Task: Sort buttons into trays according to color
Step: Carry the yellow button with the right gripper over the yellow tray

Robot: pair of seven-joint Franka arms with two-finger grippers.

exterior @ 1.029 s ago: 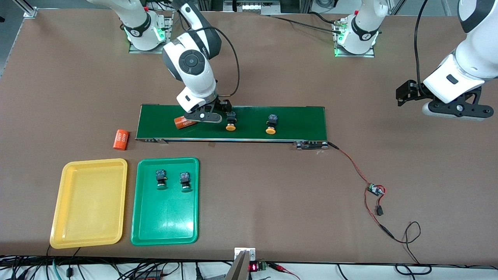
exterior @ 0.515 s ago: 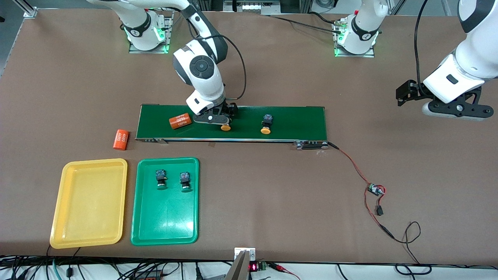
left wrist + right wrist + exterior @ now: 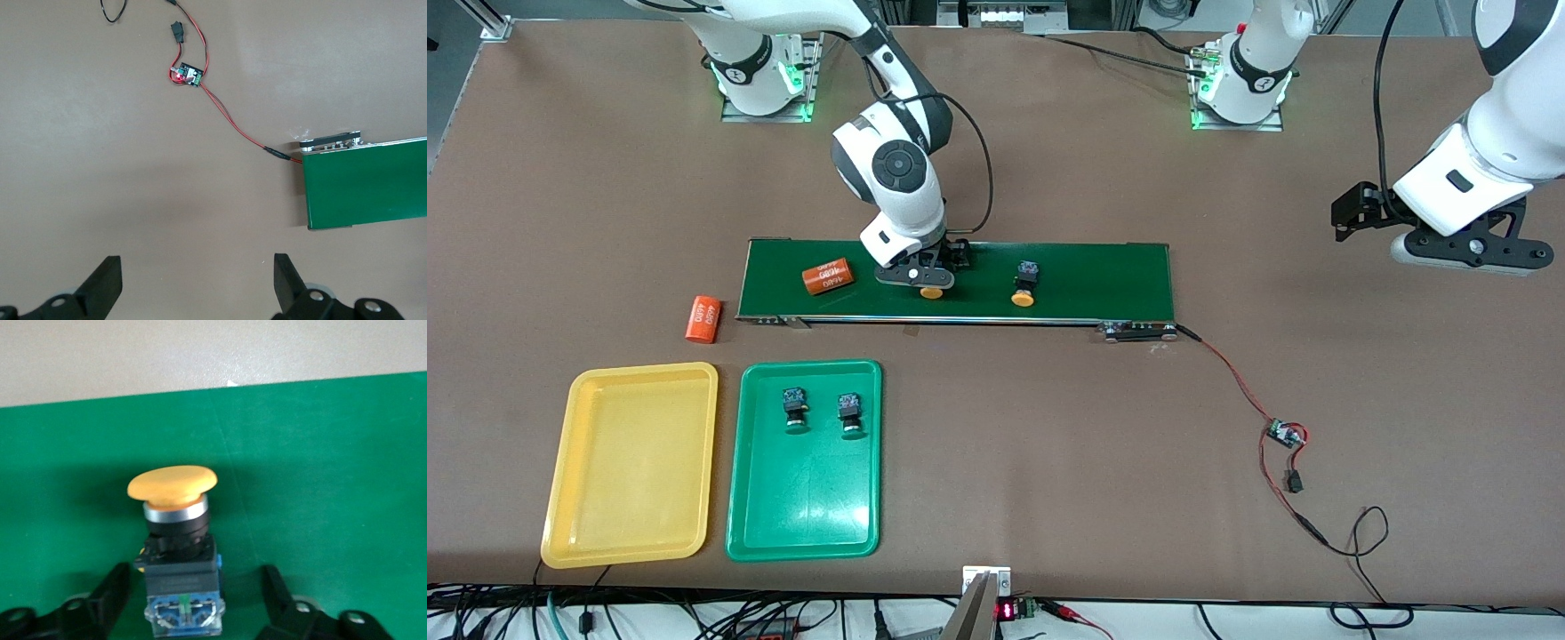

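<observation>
My right gripper (image 3: 923, 277) is down on the conveyor belt, open. Its fingers (image 3: 113, 587) straddle the black-and-blue body of a yellow-capped button (image 3: 175, 513), with a gap on each side. From the front only this button's cap (image 3: 931, 291) shows. A second yellow-capped button (image 3: 1023, 286) lies on the belt, toward the left arm's end. Two green-capped buttons (image 3: 795, 411) (image 3: 851, 415) lie in the green tray (image 3: 805, 524). The yellow tray (image 3: 631, 498) beside it holds nothing. My left gripper (image 3: 1463, 253) (image 3: 197, 287) waits open over bare table past the belt's end.
An orange "4680" cylinder (image 3: 827, 276) lies on the dark-green belt (image 3: 1103, 276), and another (image 3: 703, 318) sits on the table off the belt's end. A red-and-black wire with a small circuit board (image 3: 1285, 434) (image 3: 187, 75) runs from the belt's other end.
The belt has carried both yellow-capped buttons and the cylinder toward the right arm's end. My right gripper has shifted from beside the cylinder down around the nearer button. The left arm has not moved.
</observation>
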